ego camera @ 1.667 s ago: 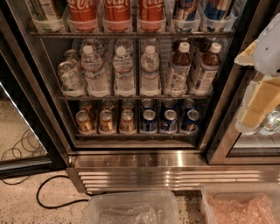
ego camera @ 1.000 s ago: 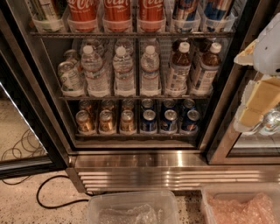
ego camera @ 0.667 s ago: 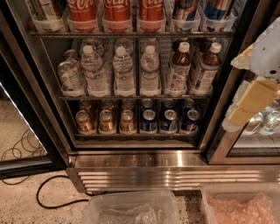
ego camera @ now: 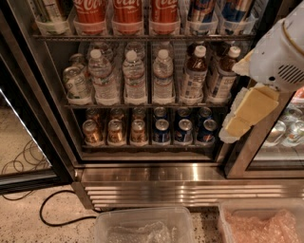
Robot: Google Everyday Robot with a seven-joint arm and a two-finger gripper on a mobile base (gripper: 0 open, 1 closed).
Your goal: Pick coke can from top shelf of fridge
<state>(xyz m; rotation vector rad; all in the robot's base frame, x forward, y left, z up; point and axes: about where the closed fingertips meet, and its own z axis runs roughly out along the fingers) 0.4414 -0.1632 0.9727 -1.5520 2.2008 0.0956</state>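
Three red coke cans (ego camera: 127,11) with white script stand side by side in clear tubs on the top shelf (ego camera: 142,36), a wire rack at the upper edge of the view; their tops are cut off. The fridge (ego camera: 190,186) stands open, with a black frame and a stainless slatted base. My gripper (ego camera: 240,118), cream-coloured under a white arm housing (ego camera: 278,52), hangs at the right, in front of the fridge's right frame. It is level with the lower racks, below and to the right of the coke cans, and holds nothing that I can see.
Water bottles (ego camera: 134,78) and brown drink bottles fill the middle rack. Small gold cans (ego camera: 115,130) and blue cans (ego camera: 183,130) fill the bottom rack. Two clear plastic bins (ego camera: 142,228) sit on the floor in front. A black cable (ego camera: 52,209) lies at the lower left. A second cooler door (ego camera: 280,133) stands at the right.
My arm and gripper have swung a little to the left, further across the fridge's right frame. The cans and bottles have not moved.
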